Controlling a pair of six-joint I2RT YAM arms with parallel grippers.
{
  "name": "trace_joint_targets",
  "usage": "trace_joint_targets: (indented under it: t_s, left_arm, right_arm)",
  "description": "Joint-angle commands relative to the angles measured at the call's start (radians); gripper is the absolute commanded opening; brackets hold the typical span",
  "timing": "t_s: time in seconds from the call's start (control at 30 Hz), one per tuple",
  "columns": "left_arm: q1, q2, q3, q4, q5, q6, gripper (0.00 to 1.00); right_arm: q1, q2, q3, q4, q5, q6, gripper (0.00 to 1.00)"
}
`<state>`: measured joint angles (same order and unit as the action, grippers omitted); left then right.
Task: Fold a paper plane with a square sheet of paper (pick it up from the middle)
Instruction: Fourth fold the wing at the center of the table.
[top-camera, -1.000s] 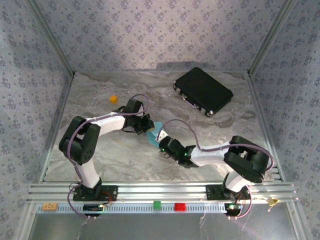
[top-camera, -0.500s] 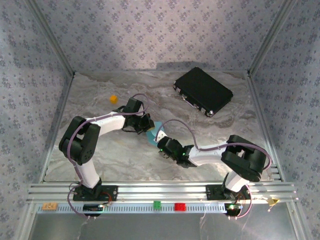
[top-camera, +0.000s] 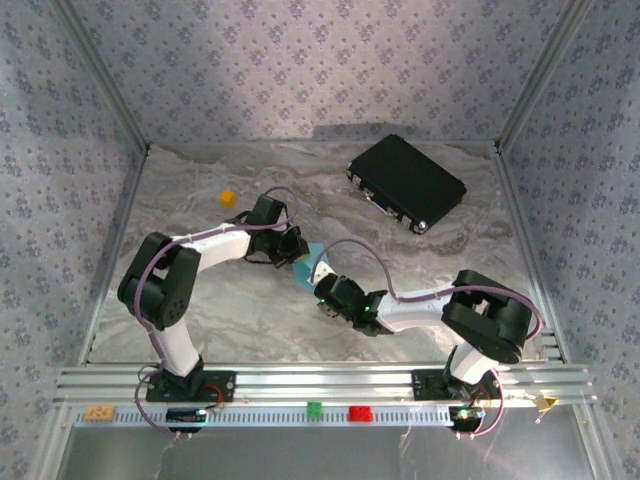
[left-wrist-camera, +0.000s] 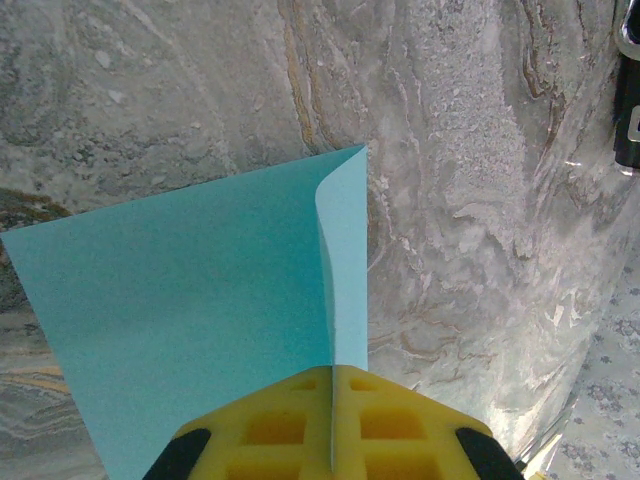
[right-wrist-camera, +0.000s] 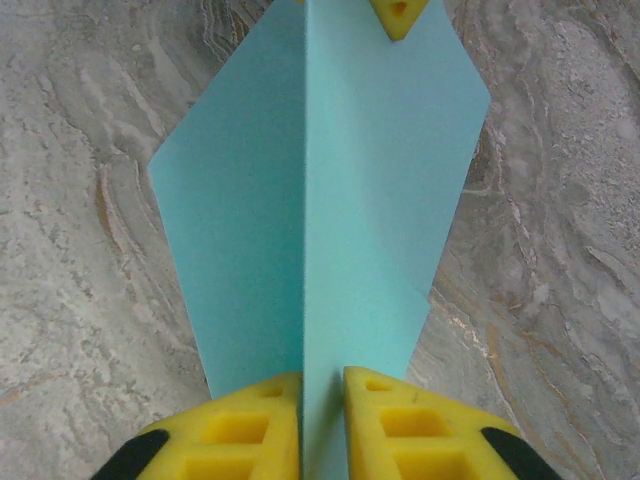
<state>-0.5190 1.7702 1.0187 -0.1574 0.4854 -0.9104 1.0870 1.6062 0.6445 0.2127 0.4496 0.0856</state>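
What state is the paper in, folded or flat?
Folded. The paper has a straight centre crease with panels sloping off either side; the left gripper pinches that ridge and the right gripper is part open around it.

The sheet of paper is thin, light blue, matt and smooth, with one sharp crease. The fingers look like matt yellow moulded plastic. The table has a grey marble-patterned top with a faint sheen; the black case looks smooth, with shiny metal trim
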Motion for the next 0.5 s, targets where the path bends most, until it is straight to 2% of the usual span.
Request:
trace_joint_targets:
  t_s: [0.0, 0.47]
  left_arm:
    - [-0.004, 0.001, 0.017, -0.013, 0.012, -0.001, 0.00]
    - [-0.004, 0.002, 0.017, -0.014, 0.012, -0.001, 0.00]
  right_arm:
    - [-0.001, -0.020, 0.008, -0.001, 0.012, 0.020, 0.21]
    - [-0.014, -0.032, -0.013, 0.029, -0.015, 0.037, 0.20]
